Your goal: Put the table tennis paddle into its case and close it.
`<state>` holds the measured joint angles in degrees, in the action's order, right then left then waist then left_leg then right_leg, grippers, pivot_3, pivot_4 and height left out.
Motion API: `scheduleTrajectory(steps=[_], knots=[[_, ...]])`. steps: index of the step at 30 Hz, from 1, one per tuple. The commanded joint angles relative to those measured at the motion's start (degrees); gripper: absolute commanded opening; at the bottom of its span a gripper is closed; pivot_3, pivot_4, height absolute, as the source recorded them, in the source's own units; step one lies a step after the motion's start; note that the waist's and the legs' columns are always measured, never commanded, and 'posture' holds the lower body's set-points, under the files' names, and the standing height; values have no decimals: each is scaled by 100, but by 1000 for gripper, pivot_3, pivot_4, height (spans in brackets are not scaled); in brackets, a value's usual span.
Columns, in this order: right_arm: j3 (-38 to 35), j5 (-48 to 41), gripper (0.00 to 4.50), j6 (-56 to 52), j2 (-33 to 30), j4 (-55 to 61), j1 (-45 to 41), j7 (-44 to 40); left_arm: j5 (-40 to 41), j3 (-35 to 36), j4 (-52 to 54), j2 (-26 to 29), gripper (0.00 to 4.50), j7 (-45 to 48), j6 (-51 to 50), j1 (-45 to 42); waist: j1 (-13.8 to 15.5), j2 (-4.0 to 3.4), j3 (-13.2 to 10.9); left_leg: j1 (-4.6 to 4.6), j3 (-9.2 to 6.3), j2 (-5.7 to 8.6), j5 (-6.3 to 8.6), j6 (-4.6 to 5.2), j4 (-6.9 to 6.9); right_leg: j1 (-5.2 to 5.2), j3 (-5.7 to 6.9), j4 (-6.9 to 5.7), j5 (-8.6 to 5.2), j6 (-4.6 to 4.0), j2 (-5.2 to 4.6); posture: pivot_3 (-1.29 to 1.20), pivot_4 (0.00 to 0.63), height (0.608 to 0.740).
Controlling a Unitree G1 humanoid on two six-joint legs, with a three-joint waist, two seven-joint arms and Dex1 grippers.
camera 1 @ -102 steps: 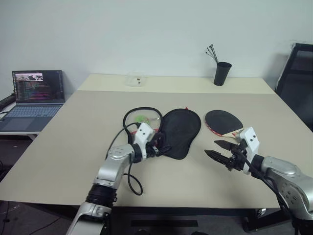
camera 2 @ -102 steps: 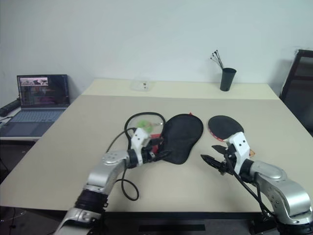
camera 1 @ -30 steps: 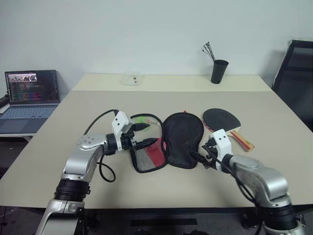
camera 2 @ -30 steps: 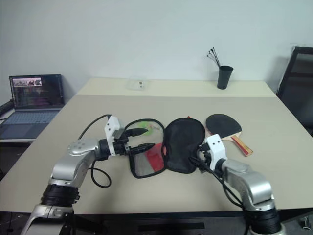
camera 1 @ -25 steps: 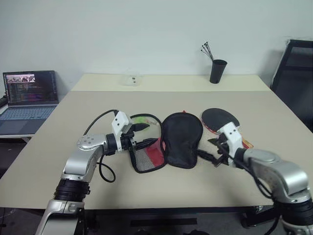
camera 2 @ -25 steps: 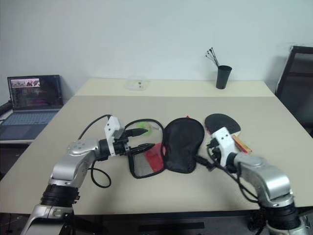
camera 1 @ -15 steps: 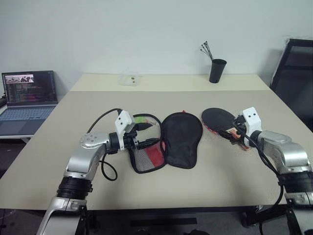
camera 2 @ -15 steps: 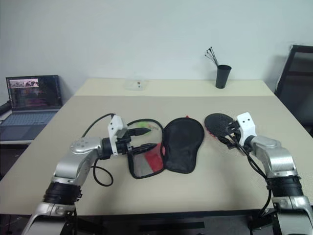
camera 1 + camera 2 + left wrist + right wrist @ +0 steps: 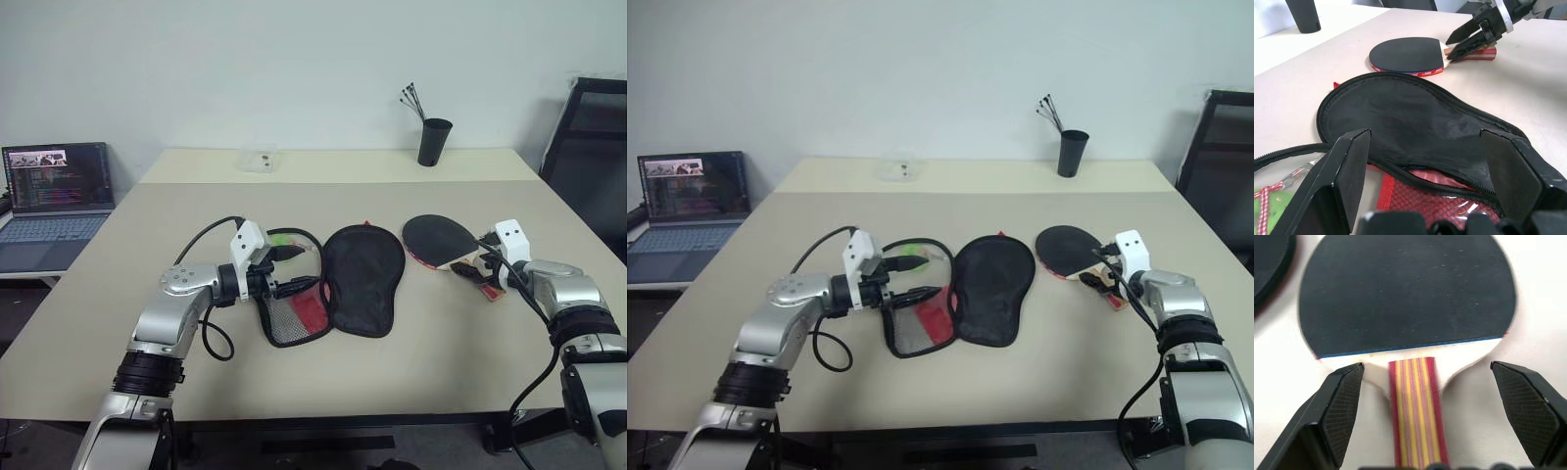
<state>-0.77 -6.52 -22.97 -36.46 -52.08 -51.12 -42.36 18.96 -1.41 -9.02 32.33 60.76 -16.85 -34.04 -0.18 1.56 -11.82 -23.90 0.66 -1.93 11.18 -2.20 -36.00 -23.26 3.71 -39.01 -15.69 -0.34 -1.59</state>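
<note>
A wide beige table stands against a white wall, with a laptop on a side desk to the left and a black cup of thin sticks near the far edge. The case lies open mid-table, its black flap spread flat to the right and the red, mesh-lined half to the left. The left gripper hangs over the mesh half at the zipper rim, jaws partly open and holding nothing, as it was a second ago. What has changed is the right arm: a second ago it was low by the right edge of the case flap, and it has since swung out to the right. The right gripper now sits at the table tennis paddle, which lies flat on the table just right of the case, blade toward the case and handle toward the gripper. In the right wrist view the handle runs up between the two fingers, which stand fully apart, one on each side, not yet touching it. The pickup looks lined up; closing on the handle seems the next step, with the case waiting open
</note>
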Motion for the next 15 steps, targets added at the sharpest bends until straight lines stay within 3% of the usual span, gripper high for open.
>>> scheduleTrajectory(steps=[1,11,15], knots=[[146,169,4459,-116,-127,-72,67,-373,27,105,63,78,3899,51,128,-121,3,0,0,0,-1,0,0,0,0,0,1,0,0,0,0,0,150,740],[-12,272,4459,139,30,-350,-40,19,-7,78,-52,60,3899,65,208,-186,5,1,1,1,0,0,0,0,-4,3,-1,-1,5,0,-1,0,150,740],[-103,247,3563,92,200,-453,-80,367,-15,70,-48,54,3899,51,222,-167,1,5,3,3,3,-1,-1,0,-7,3,-4,0,19,-2,0,0,150,740]])
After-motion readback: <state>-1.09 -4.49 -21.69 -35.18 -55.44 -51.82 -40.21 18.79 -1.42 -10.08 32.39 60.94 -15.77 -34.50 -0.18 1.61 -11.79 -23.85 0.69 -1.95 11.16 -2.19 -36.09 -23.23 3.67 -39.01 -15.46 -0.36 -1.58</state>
